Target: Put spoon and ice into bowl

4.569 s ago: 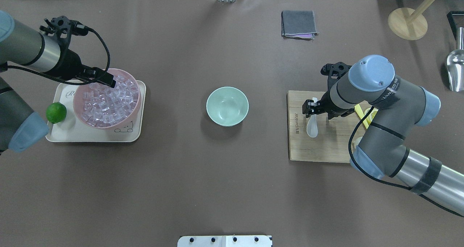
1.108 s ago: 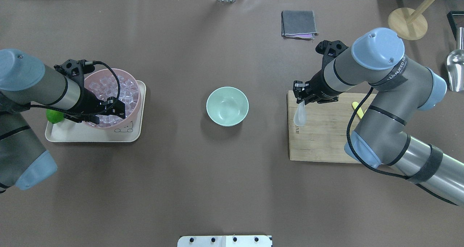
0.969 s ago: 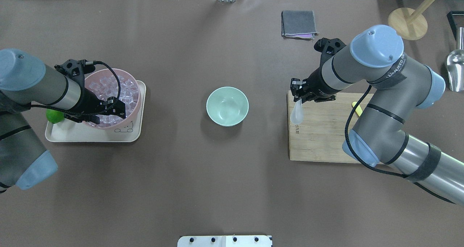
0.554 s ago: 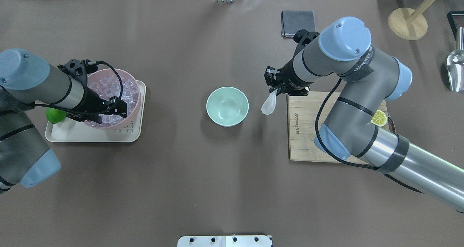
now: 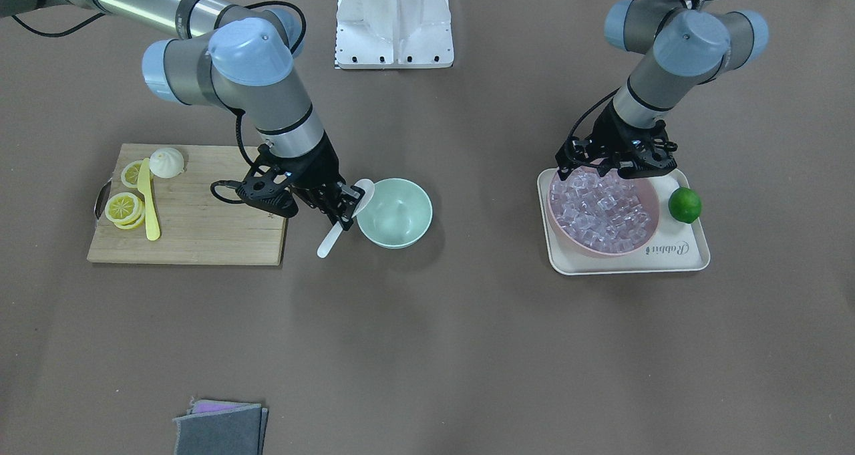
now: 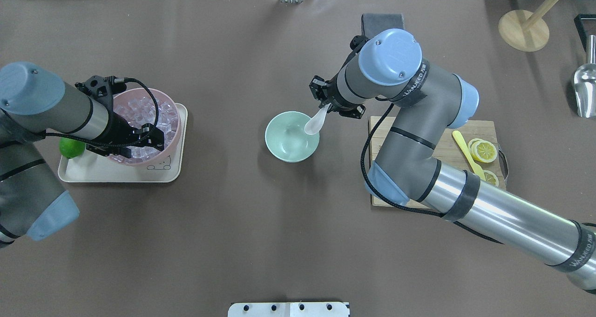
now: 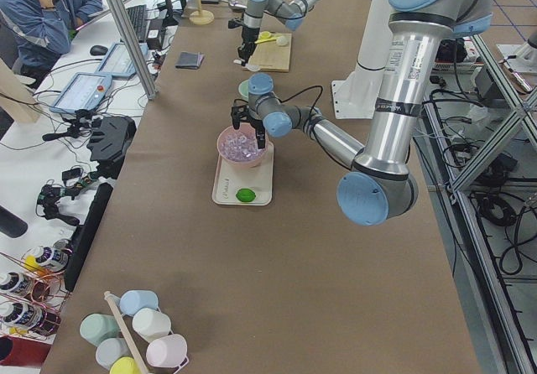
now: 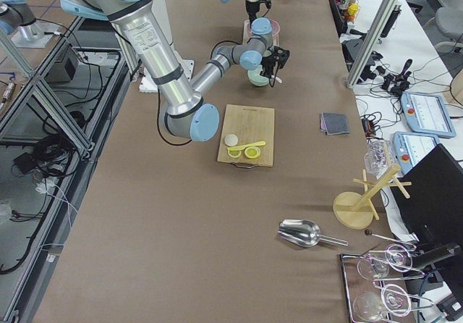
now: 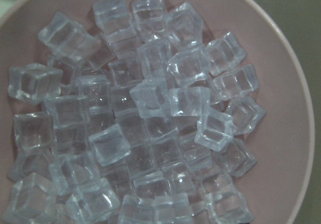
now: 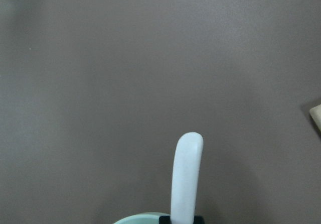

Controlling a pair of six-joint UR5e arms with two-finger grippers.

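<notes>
My right gripper (image 6: 324,104) is shut on the handle of the white spoon (image 6: 313,124). The spoon's scoop hangs over the right rim of the mint-green bowl (image 6: 284,142), which holds nothing. In the front view the spoon (image 5: 328,242) sits tilted beside the bowl (image 5: 394,228), gripped by the right gripper (image 5: 340,209). The right wrist view shows the spoon's handle (image 10: 186,179). My left gripper (image 6: 151,138) looks open and empty just above the clear ice cubes (image 9: 150,98) that fill the pink bowl (image 5: 564,231).
The pink bowl stands on a cream tray (image 5: 668,260) with a lime (image 5: 685,204). A wooden board (image 5: 200,234) holds a yellow knife (image 5: 150,208) and lemon slices (image 5: 123,208). A grey cloth (image 5: 220,429), a metal scoop (image 6: 585,82) and a wooden stand (image 6: 523,30) lie at the table's edges.
My right gripper lifted the spoon off the board and carried it left to the mint bowl's right rim. My left gripper moved over the pink bowl to its near side and stays there.
</notes>
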